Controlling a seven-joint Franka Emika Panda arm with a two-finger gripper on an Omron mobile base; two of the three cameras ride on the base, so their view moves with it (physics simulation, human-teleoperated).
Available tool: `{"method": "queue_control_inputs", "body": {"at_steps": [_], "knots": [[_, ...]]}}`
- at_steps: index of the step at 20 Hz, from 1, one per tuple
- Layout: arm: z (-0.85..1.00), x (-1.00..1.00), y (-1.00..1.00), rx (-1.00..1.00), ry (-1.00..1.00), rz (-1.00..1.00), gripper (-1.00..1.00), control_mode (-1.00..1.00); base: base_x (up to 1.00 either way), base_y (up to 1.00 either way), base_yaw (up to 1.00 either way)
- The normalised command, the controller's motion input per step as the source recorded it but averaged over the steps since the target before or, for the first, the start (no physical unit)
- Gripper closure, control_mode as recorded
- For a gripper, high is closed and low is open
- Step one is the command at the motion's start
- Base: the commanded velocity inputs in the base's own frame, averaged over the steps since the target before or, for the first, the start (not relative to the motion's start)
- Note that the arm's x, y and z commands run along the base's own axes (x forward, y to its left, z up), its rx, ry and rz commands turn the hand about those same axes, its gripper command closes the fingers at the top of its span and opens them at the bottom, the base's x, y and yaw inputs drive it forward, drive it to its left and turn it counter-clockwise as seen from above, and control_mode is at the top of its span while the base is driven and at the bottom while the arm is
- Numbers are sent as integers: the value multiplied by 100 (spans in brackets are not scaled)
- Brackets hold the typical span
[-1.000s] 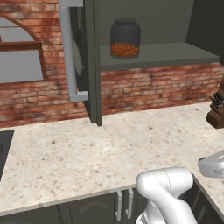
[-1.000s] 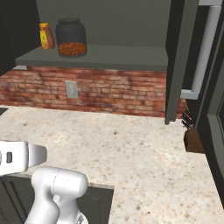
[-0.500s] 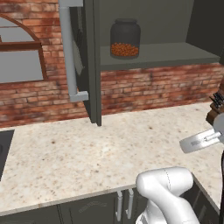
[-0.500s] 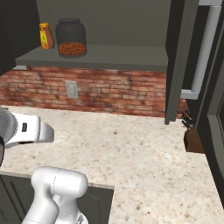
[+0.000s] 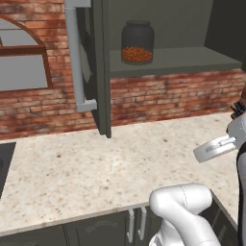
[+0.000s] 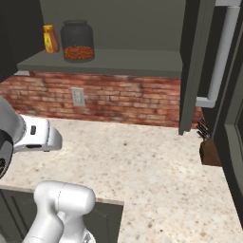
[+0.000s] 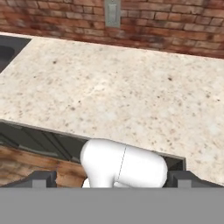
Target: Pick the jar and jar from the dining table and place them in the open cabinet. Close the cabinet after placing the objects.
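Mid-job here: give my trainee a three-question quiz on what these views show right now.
1. True or false: the jar with orange-red contents stands on the cabinet shelf.
2. In the right base view, what sits just left of that jar?
A. a knife block
B. a small yellow bottle
C. a wall outlet
3. Fill in: the cabinet door with the silver bar handle is ____.

Key:
1. True; the jar is inside the cabinet.
2. B, the small yellow bottle; the knife block is on the countertop.
3. Open.
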Motion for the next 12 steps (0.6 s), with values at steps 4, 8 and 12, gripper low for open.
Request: {"method": "queue_control_inputs", "body": {"at_steps": [4,8,12], "knots": [[0,0,0,0,0,0,-100,100,-49,-1,1],[0,0,0,0,0,0,-100,100,-73,0,4],[0,0,0,0,0,0,-100,100,-66,18,13]]}}
